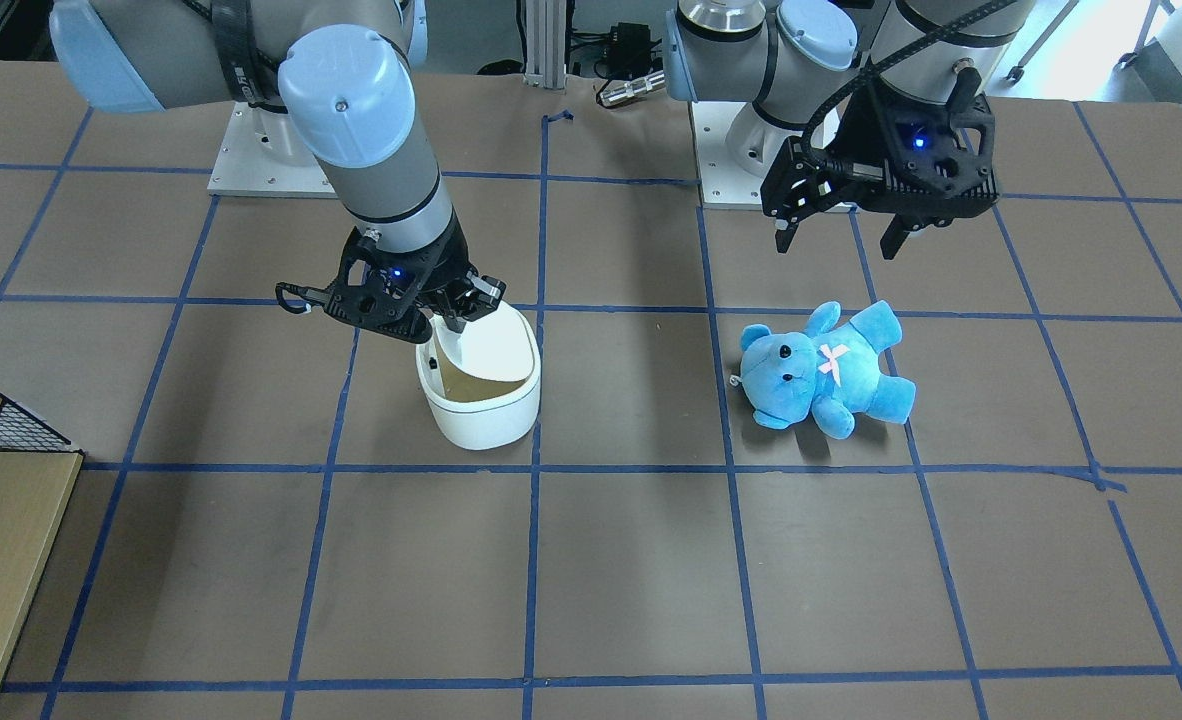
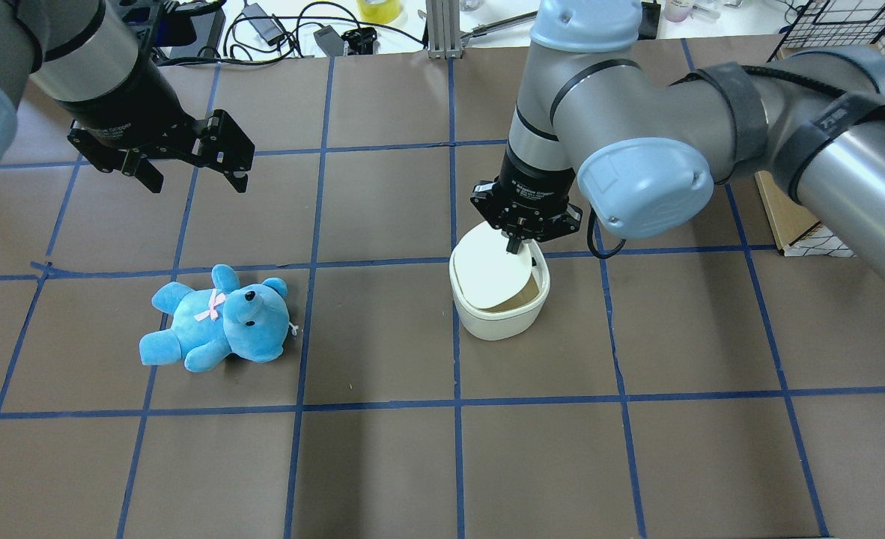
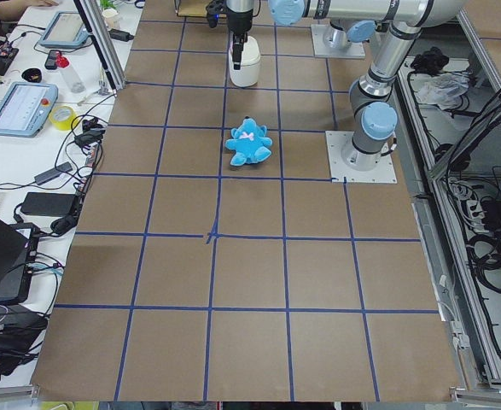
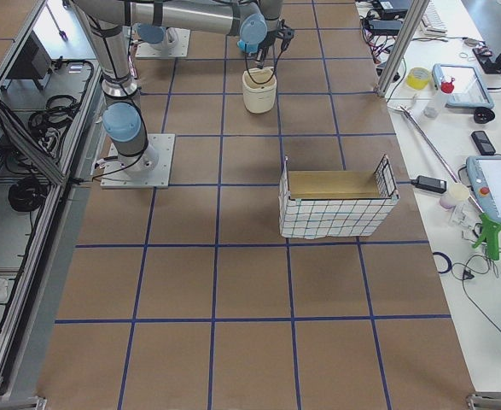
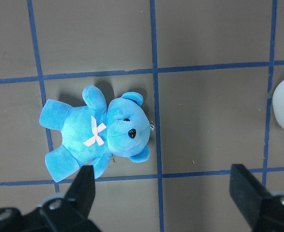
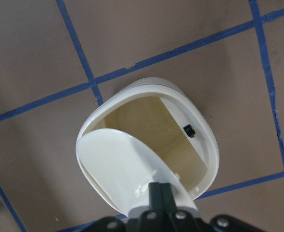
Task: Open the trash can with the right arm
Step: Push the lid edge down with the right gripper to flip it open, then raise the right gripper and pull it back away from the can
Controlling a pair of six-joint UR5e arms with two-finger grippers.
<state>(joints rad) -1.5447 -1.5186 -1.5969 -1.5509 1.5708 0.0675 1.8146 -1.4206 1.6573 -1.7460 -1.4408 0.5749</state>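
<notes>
The white trash can (image 1: 481,415) stands on the brown table, also in the overhead view (image 2: 499,320) and the right wrist view (image 6: 205,140). Its flat lid (image 2: 491,271) is tilted up, and the cream inside shows beneath it. My right gripper (image 2: 521,241) is shut on the raised edge of the lid (image 6: 117,164), right above the can. My left gripper (image 2: 192,178) is open and empty, hovering above the table behind the blue teddy bear (image 2: 214,320), which lies on its back (image 5: 96,133).
A wire basket lined with cardboard (image 4: 335,201) stands on the table on my right side, its corner in the overhead view (image 2: 791,217). Both arm bases (image 1: 251,160) sit at the table's robot side. Blue tape lines grid the table.
</notes>
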